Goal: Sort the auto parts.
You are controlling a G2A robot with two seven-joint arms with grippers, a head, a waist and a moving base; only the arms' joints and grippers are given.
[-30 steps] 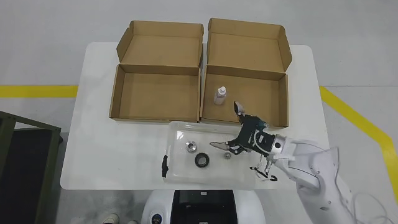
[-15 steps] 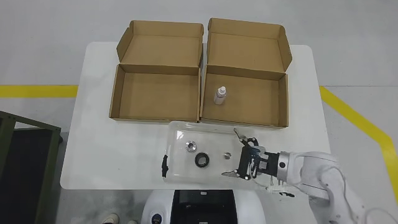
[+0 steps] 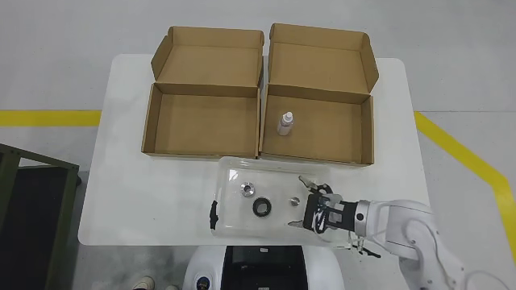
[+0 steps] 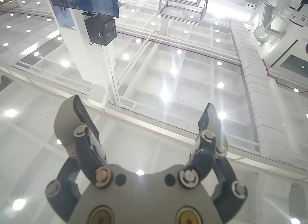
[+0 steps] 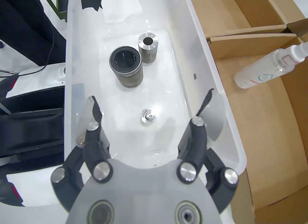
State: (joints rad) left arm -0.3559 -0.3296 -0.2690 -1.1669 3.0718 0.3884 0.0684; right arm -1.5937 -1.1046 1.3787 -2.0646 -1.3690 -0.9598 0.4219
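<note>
Since a second ago the right claw has come down toward the near end of the clear bin. Fingers apart, empty. The small silver fitting lies on the bin floor just ahead.

Judgement: descend straight, straddle it, close low; it may skid.

Beyond: bearing, steel sleeve. Farther: bottle in the box. Left claw apart, facing the ceiling.

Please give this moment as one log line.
right gripper: open, at tray | tray: bearing, steel sleeve, small fitting | left gripper: open | bottle: in right box
</note>
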